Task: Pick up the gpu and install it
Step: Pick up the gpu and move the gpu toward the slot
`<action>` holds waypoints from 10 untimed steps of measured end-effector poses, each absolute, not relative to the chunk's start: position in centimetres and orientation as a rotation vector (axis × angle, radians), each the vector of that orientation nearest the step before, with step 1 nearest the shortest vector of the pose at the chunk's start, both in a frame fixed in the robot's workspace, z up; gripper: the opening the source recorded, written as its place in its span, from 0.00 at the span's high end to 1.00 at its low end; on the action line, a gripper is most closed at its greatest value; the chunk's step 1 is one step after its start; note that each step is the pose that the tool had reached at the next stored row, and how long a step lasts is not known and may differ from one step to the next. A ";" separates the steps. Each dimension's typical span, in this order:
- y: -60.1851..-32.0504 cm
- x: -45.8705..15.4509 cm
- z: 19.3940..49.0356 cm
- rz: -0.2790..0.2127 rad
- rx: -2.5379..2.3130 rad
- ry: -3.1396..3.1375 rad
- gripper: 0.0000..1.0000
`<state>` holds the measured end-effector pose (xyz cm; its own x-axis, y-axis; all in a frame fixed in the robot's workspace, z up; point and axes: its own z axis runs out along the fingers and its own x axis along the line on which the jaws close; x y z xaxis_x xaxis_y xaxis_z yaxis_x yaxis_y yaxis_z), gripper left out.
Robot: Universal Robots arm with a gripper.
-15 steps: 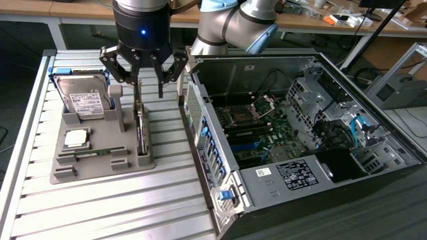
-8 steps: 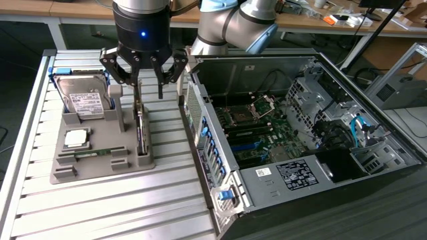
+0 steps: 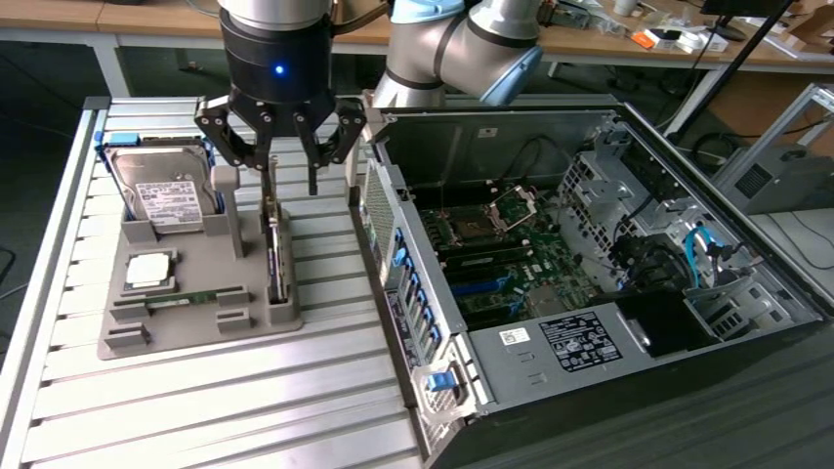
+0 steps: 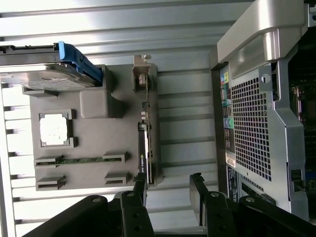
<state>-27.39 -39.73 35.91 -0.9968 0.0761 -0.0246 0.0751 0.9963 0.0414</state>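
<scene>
black jaws stand wide and empty above the gpu (image 4: 143, 148), a thin card edge-on in the matte grey holder (image 4: 94, 143) on the ribbed metal tabletop (image 4: 187, 128). exterior view shows the motherboard (image 3: 509, 278) inside the open case (image 3: 482, 137); wrist view its perforated panel (image 4: 249, 133).

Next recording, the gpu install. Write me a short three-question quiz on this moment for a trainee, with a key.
1. True or false: the pincer is shut on the gpu.
2. How does the gpu sit? A: upright on its edge in the grey tray. B: lifted clear in the pincer. C: flat on its board face.
3. Fill in: the open computer case stands on the exterior view's ___ of the grey tray.

Key: 1 false, the pincer hangs open above the gpu. 2 A. 3 right.
</scene>
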 end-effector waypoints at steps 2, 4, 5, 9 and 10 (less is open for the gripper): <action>-39.7 -27.4 35.9 0.063 0.118 3.113 0.52; -39.7 -27.4 35.8 0.063 0.118 3.112 0.52; -39.7 -27.4 35.8 0.063 0.118 3.112 0.52; -39.7 -27.5 35.8 0.063 0.118 3.113 0.52; -39.7 -27.5 35.7 0.063 0.118 3.112 0.52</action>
<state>-27.49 -39.73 35.74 -0.9968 0.0761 -0.0247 0.0750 0.9963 0.0415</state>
